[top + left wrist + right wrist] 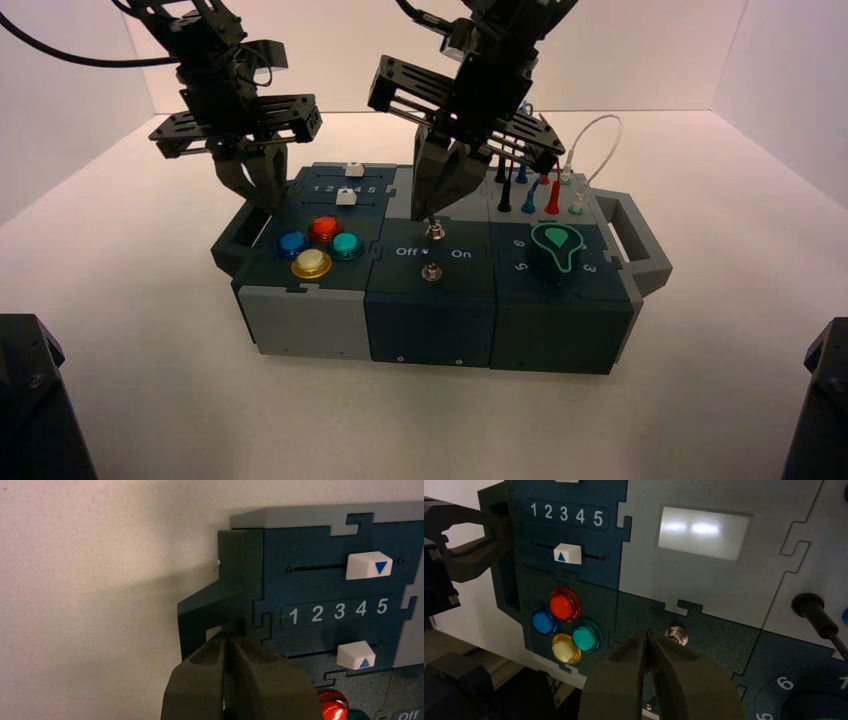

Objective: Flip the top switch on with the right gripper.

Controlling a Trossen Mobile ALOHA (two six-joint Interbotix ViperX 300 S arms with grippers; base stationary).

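The top switch [436, 233] is a small silver toggle in the dark middle panel of the box, just above the words "Off" and "On". In the right wrist view its round nut [676, 635] shows; its lever is not plain. My right gripper [432, 210] hangs straight over it, fingers shut and empty, and its tips [647, 632] sit close beside the nut on the buttons' side. I cannot tell if they touch. A second toggle [432, 271] sits nearer the front. My left gripper [250, 183] is shut and empty over the box's left handle [200, 607].
Red [564, 604], blue [544, 621], teal [586, 636] and yellow [565, 648] buttons lie left of the switches. Two white sliders [368, 565] flank the numbers 1 to 5. A green knob [556, 246], plugged wires [528, 190] and a lit display [704, 532] lie right and behind.
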